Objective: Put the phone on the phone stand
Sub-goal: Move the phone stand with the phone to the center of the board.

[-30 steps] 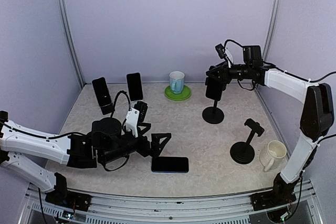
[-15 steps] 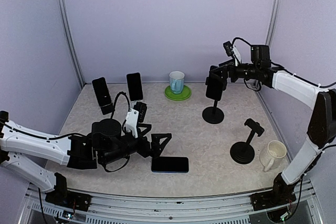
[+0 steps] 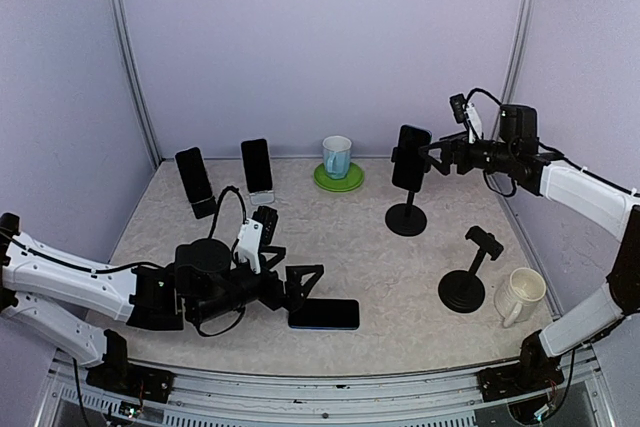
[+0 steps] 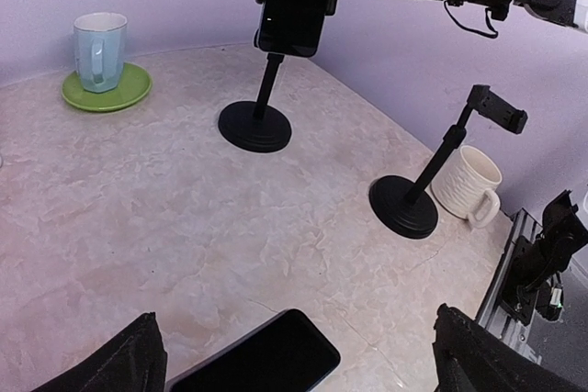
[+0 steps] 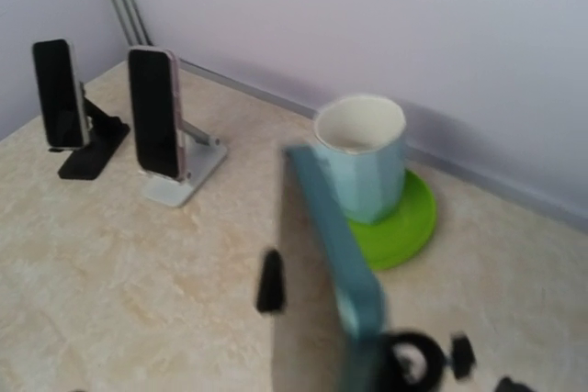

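A dark phone [image 3: 411, 157] stands upright in the clamp of a black phone stand [image 3: 406, 219] at the back right. Just right of it, my right gripper [image 3: 437, 154] hangs open and apart from the phone. In the right wrist view this phone [image 5: 336, 263] fills the centre, blurred, showing a teal edge; no fingers show there. A second dark phone [image 3: 324, 314] lies flat near the front edge. My left gripper [image 3: 303, 285] is open well above that phone's left end. In the left wrist view that phone [image 4: 253, 362] lies between the spread fingertips [image 4: 138, 355].
An empty black stand [image 3: 468, 272] and a white mug [image 3: 521, 295] are at the right. A blue mug [image 3: 337, 156] on a green saucer [image 3: 339, 179] sits at the back. Two more phones on stands [image 3: 194, 176] [image 3: 257, 166] are at the back left.
My right gripper opened and drew back to the right, leaving the phone in the stand's clamp. The left arm sank slightly toward the flat phone.
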Controlling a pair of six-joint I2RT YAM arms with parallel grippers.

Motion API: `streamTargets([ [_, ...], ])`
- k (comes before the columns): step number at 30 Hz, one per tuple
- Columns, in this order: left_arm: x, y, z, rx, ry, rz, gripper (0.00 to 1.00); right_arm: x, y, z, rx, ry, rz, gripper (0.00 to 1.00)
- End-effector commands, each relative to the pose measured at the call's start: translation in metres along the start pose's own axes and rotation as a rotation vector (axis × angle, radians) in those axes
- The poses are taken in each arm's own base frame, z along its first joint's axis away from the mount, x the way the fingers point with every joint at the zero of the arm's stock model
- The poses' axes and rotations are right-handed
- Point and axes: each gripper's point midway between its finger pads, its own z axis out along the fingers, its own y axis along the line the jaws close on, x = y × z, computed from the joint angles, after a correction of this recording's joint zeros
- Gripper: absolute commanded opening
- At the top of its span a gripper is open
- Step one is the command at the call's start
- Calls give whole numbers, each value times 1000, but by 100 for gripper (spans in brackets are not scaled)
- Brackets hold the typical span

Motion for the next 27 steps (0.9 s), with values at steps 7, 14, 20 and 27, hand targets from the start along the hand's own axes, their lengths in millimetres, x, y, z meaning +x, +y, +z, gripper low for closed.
streamTargets([
  [7,-5,-2,-7,6,-38,-26,99,17,-19,-4,15,1,104,82],
  [14,-7,2,-13,-7,-46,-32,99,28,-20,8,-28,25,141,72],
  [20,-15,8,-23,-32,-67,-34,99,31,-22,14,-39,36,151,65],
  [27,-17,18,-32,-62,-78,-43,99,35,-18,16,-72,41,165,46],
])
